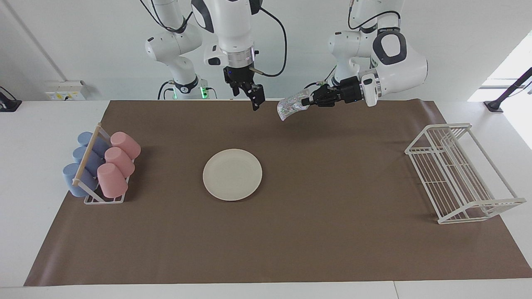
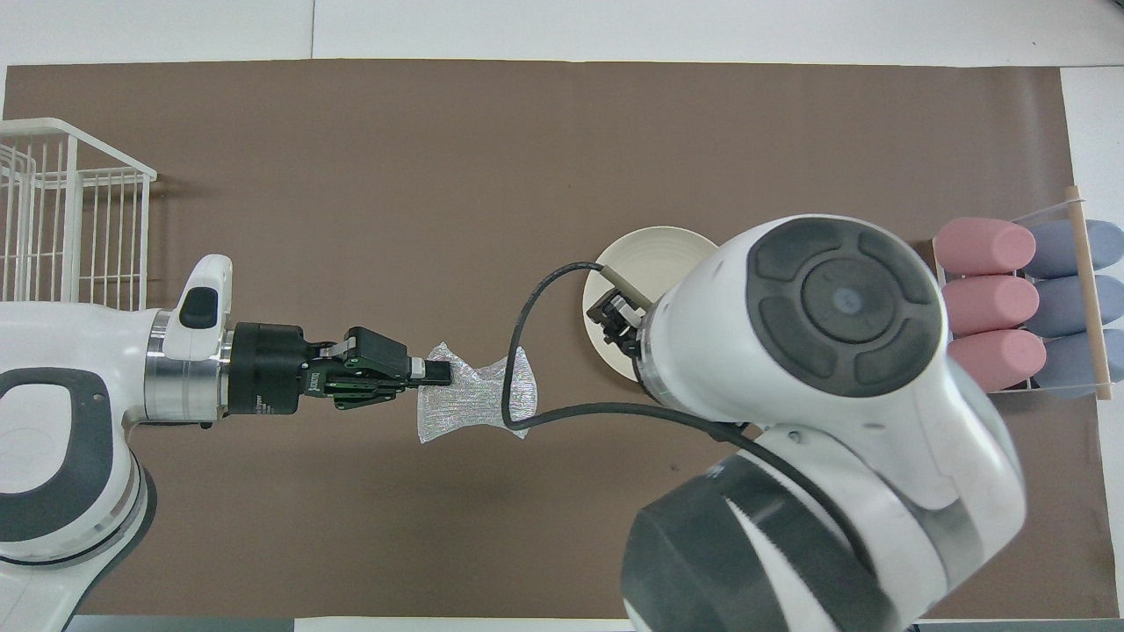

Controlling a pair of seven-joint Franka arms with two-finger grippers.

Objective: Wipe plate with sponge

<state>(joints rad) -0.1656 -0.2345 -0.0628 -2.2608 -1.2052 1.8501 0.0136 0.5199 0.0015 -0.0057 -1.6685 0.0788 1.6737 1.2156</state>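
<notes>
Facing view shows the left arm reaching in sideways from its end of the table, with its forearm lying almost flat in the air. The left gripper (image 1: 306, 101) is clenched on one end of the sponge (image 1: 291, 107), and the shiny sponge hangs out from the fingertips and droops a little, up in the air over the brown mat (image 1: 332, 249) near the robots' edge of it. From the overhead view the sponge (image 2: 474, 400) looks like a bow tie, pinched in the middle, with a black cable crossing in front of it. The right arm comes down from above with its wrist pointing at the table. The right gripper (image 1: 254, 99) is let go, its two fingers apart with nothing between them, and it hangs just beside the sponge without touching it. In the overhead view the right gripper (image 2: 615, 323) sits over the edge of the plate (image 2: 659, 250), and the big round arm joint hides much of the plate. The plate (image 1: 232, 174) lies flat on the mat near the middle of the table, well apart from the sponge. I can see some tiny writing on the left gripper's black body, but it is too small to read. At the right arm's end of the table a small rack (image 1: 102, 198) holds three pink cups (image 1: 119, 159) and three blue cups (image 1: 85, 160), all lying tipped on their sides in two rows. At the left arm's end stands a white wire rack (image 1: 457, 174) with nothing in it.
</notes>
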